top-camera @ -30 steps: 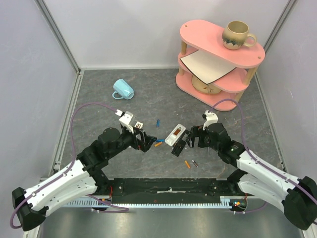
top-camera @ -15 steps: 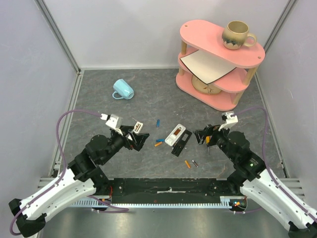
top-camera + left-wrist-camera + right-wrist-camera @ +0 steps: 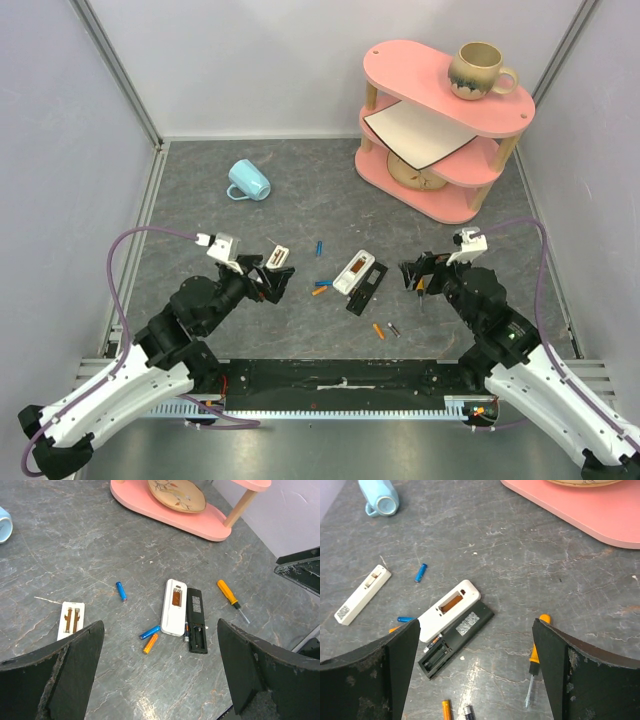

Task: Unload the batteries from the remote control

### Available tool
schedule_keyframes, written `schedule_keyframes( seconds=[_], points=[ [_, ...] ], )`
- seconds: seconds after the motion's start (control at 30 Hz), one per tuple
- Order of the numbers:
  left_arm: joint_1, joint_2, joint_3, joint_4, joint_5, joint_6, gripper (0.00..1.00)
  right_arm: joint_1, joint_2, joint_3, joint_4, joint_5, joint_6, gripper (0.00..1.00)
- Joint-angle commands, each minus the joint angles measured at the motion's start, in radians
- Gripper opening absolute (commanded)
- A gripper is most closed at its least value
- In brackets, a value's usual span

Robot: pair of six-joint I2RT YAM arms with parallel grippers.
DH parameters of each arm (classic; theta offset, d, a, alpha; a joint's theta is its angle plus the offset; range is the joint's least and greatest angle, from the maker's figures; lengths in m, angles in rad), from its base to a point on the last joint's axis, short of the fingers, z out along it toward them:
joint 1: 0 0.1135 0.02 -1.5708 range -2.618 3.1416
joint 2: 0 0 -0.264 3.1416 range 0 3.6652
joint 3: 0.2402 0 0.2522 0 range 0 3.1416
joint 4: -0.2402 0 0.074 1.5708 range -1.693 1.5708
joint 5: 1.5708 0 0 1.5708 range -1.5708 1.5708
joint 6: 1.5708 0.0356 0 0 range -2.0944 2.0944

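Observation:
A white remote [image 3: 354,272] and a black remote [image 3: 367,288] lie side by side, backs up, battery bays open. The black remote's bay [image 3: 437,656] looks empty; a small cell [image 3: 432,643] lies between the two remotes. Loose batteries lie around them: blue ones [image 3: 319,246] [image 3: 149,632], orange ones [image 3: 150,643] [image 3: 447,711], one dark grey [image 3: 468,713]. My left gripper [image 3: 275,283] is open and empty, left of the remotes. My right gripper [image 3: 408,273] is open and empty, to their right.
A second small white remote [image 3: 278,256] lies by the left gripper. An orange-handled screwdriver [image 3: 535,662] lies under the right gripper. A blue mug [image 3: 247,181] lies on its side at the back left. A pink tiered shelf [image 3: 445,110] with a mug stands at the back right.
Both arms have drawn back from the remotes, left one to the left, right one to the right. The remotes and batteries have not moved.

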Motion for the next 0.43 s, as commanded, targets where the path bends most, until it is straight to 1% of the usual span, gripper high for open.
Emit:
schedule_keyframes(
  seconds=[0.0, 0.1, 0.13, 0.17, 0.23, 0.27, 0.33, 0.37, 0.4],
  points=[
    [-0.004, 0.017, 0.012, 0.018, -0.065, 0.011, 0.99, -0.001, 0.039, 0.054, 0.028, 0.069, -0.041, 0.98],
    [-0.004, 0.042, 0.003, 0.052, -0.103, 0.044, 0.99, -0.002, 0.068, 0.044, 0.105, 0.123, -0.087, 0.98],
    [-0.004, 0.048, -0.001, 0.068, -0.114, 0.057, 0.99, -0.001, 0.074, 0.01, 0.146, 0.129, -0.101, 0.98],
    [-0.004, 0.06, -0.012, 0.108, -0.134, 0.082, 0.99, -0.001, 0.088, -0.015, 0.247, 0.158, -0.158, 0.98],
    [-0.002, 0.112, -0.009, 0.136, -0.193, 0.119, 0.99, -0.001, 0.111, -0.082, 0.373, 0.226, -0.172, 0.98],
    [-0.004, 0.135, -0.006, 0.165, -0.215, 0.131, 0.99, -0.001, 0.143, -0.104, 0.493, 0.272, -0.258, 0.98],
    [-0.004, 0.207, 0.005, 0.181, -0.246, 0.189, 0.99, -0.002, 0.189, -0.153, 0.597, 0.336, -0.353, 0.98],
    [-0.004, 0.229, 0.006, 0.206, -0.269, 0.191, 0.99, -0.001, 0.244, -0.164, 0.683, 0.434, -0.385, 0.98],
    [-0.004, 0.244, 0.009, 0.222, -0.349, 0.185, 0.99, -0.004, 0.274, -0.179, 0.741, 0.489, -0.487, 0.98]
  ],
)
